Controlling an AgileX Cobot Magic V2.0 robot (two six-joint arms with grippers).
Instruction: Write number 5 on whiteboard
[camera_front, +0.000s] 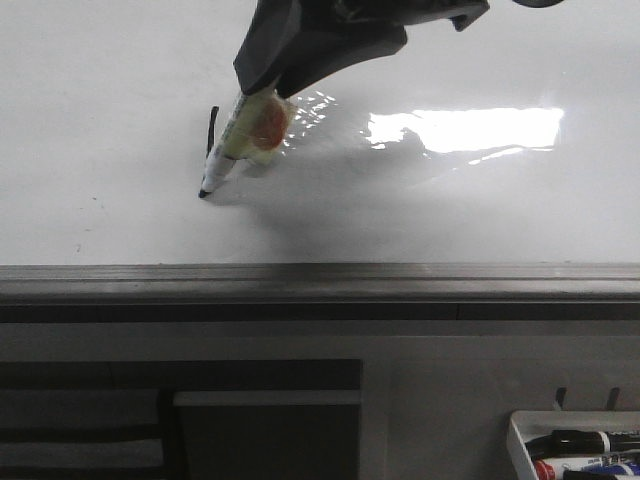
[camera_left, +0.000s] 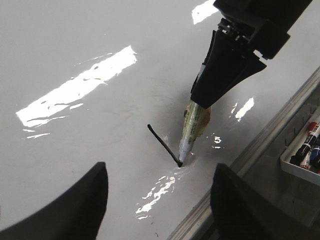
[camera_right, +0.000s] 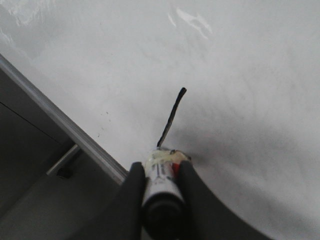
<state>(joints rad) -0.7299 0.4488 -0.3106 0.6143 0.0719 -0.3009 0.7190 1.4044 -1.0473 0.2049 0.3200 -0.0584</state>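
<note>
The whiteboard (camera_front: 450, 210) is glossy white with a glare patch. My right gripper (camera_front: 262, 85) is shut on a marker (camera_front: 232, 150) with a yellowish, orange-marked barrel. The marker's tip touches the board at the lower end of one short, straight black stroke (camera_front: 211, 125); that stroke is the only writing in view. The left wrist view shows the same stroke (camera_left: 162, 142), marker (camera_left: 192, 130) and right gripper (camera_left: 202, 102). My left gripper (camera_left: 160, 175) is open and empty, held back away from the board. In the right wrist view the right gripper (camera_right: 160, 167) clamps the marker (camera_right: 160, 187) below the stroke (camera_right: 171, 117).
A grey metal ledge (camera_front: 320, 280) runs along the board's bottom edge. A white tray (camera_front: 575, 445) with several markers hangs below at the right and also shows in the left wrist view (camera_left: 287, 162). Dark cabinet panels sit under the ledge.
</note>
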